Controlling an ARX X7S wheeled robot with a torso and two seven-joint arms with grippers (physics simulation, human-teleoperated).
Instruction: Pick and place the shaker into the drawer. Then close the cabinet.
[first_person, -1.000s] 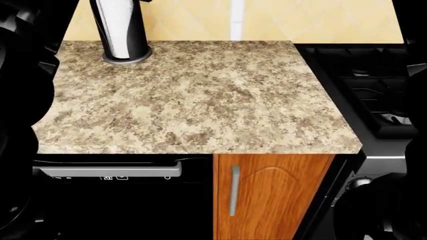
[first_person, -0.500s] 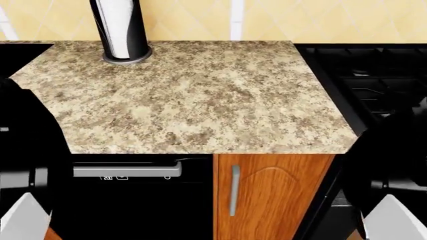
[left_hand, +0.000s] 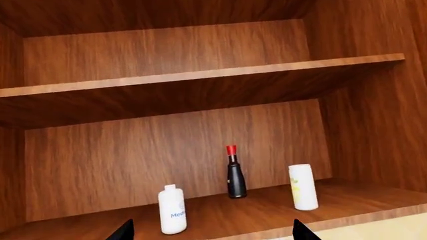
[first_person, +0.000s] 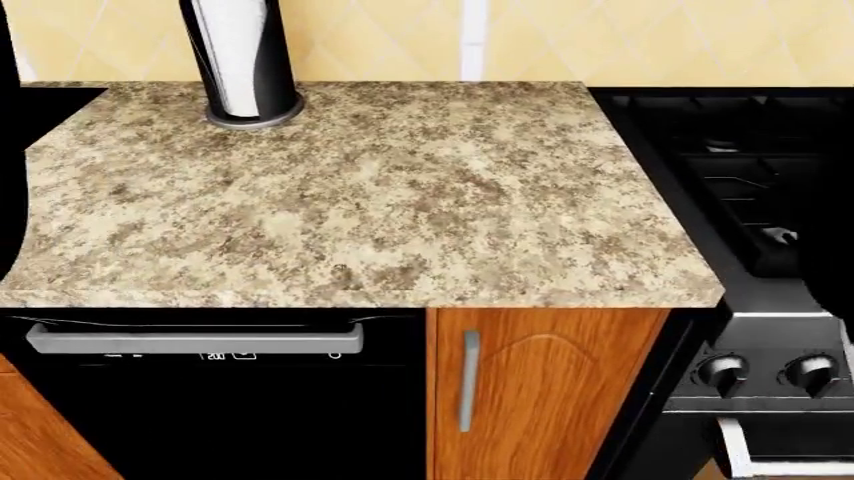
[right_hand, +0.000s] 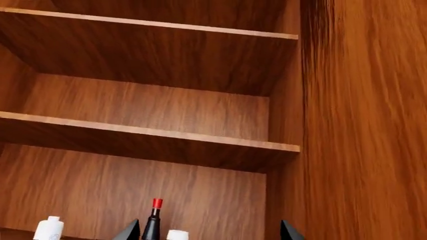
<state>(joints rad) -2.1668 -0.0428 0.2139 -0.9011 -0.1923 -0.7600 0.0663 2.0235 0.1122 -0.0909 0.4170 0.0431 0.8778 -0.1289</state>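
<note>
Facing an open wooden cabinet (left_hand: 200, 130), both arms are holding their fingers (left_hand: 125, 231) spread apart, empty. Shaker (left_hand: 303, 187) is standing on the lower shelf (left_hand: 347, 202), right of a red-capped dark bottle (left_hand: 235, 172).

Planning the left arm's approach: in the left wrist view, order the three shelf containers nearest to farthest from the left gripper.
1. White bottle with blue print, at the shelf's front edge.
2. White and yellow cylinder, farther back.
3. Dark red-capped bottle, near the back wall.

Pretty clearly a home kitchen: speckled granite countertop (first_person: 360, 190), black gas stove (first_person: 747, 200) with knobs, wooden cabinet shelves (left_hand: 200, 75) holding bottles.
</note>
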